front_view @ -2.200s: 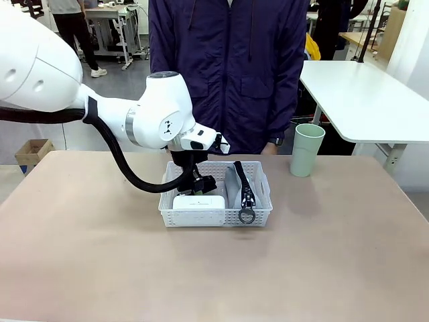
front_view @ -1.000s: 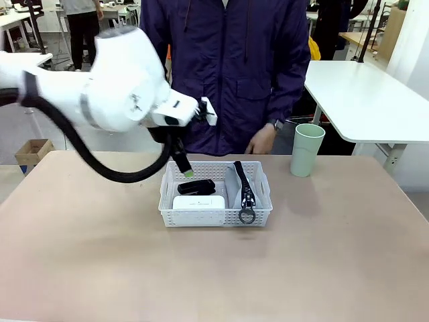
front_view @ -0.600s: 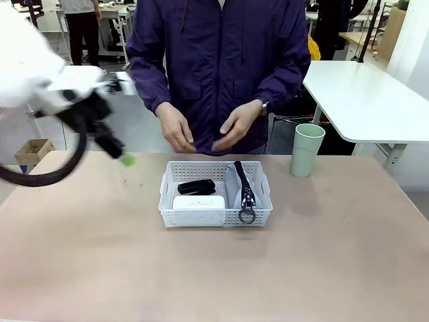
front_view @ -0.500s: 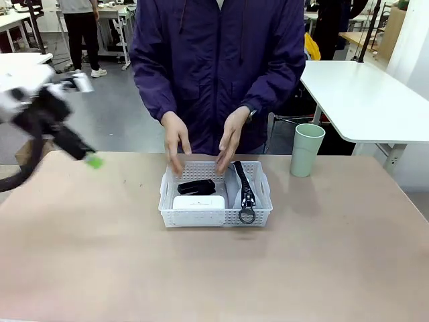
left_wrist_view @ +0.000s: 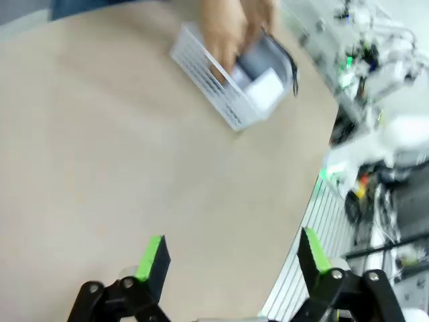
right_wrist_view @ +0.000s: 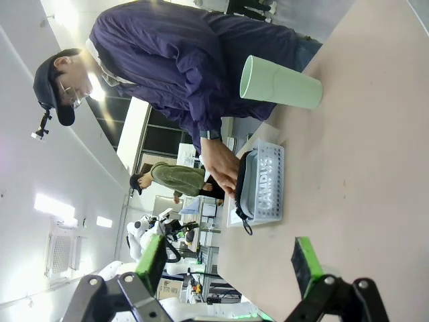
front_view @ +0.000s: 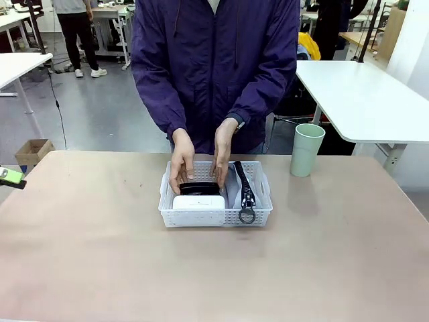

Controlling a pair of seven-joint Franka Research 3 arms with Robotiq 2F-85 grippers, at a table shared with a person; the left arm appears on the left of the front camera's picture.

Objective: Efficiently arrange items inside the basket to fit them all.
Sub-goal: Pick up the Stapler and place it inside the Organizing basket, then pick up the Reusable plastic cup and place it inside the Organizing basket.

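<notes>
I see the box (front_view: 199, 202), stapler (front_view: 198, 188) and pouch (front_view: 232, 189) in the basket (front_view: 201, 218), with the person's hands (front_view: 181, 163) on the stapler. The cup (front_view: 308, 149) stands outside, to the far right, so that's what's left. My left gripper (left_wrist_view: 231, 251) and right gripper (right_wrist_view: 228, 261) are both spread wide, holding nothing.

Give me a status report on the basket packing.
Left gripper, right gripper open, empty. Pale green cup stands outside the white lattice plastic basket. Person's hands inside it, on the black stapler.
</notes>
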